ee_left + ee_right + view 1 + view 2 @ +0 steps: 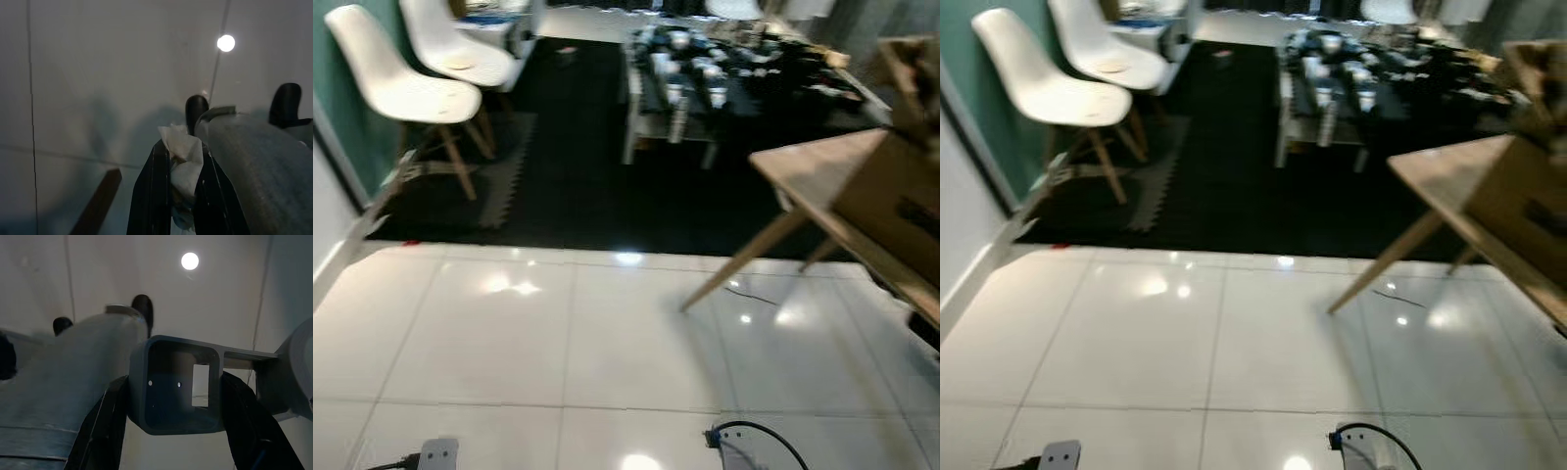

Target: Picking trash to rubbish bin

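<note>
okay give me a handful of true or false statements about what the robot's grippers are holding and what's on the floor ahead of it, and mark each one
1. The left gripper is shut on a crumpled white paper. True.
2. The right gripper holds a glass bottle. False: its fingers sit either side of a dark grey square bin with an open top.
3. Two white chairs stand ahead on the robot's left. True.
4. The floor directly below the robot is carpeted in red. False: it is glossy white tile; a dark mat lies further ahead.
5. A wooden table with slanted legs stands on the robot's right. True.
</note>
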You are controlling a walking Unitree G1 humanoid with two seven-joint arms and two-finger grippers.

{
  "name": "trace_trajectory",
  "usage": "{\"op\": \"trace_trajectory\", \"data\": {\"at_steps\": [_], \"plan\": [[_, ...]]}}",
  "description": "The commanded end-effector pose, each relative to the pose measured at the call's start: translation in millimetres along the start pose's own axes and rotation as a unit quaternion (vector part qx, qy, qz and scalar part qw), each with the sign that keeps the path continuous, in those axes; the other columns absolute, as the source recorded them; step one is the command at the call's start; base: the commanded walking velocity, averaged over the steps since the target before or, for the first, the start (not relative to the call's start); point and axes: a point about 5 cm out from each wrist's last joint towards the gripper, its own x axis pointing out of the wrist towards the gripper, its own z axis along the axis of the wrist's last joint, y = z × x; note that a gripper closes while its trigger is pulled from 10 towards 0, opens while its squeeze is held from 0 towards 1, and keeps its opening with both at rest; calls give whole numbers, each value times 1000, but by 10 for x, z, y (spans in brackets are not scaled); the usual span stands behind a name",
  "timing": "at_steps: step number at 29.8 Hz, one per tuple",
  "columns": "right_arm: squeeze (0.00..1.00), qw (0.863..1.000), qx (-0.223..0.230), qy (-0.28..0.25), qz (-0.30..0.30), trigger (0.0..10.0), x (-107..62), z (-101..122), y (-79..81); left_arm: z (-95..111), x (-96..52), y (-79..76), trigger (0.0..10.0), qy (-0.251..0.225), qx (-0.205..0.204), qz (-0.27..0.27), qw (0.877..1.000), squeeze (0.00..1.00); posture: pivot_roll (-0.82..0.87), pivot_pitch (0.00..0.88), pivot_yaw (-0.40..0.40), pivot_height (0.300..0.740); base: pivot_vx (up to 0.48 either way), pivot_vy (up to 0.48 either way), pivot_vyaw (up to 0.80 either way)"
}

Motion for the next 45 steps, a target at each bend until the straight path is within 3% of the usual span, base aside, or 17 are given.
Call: {"op": "trace_trajectory", "data": {"at_steps": [1,45], "plan": [[0,1000,-3,10,2,10000,0,-42,12,-81,-7,-28,10000,13,4,-2,1000,0,123,69,-29,740,0,0,-788],[0,1000,-25,11,-5,10000,6,-17,29,-126,-25,32,10000,8,-20,10,1000,0,157,79,-38,740,0,0,-792]]}}
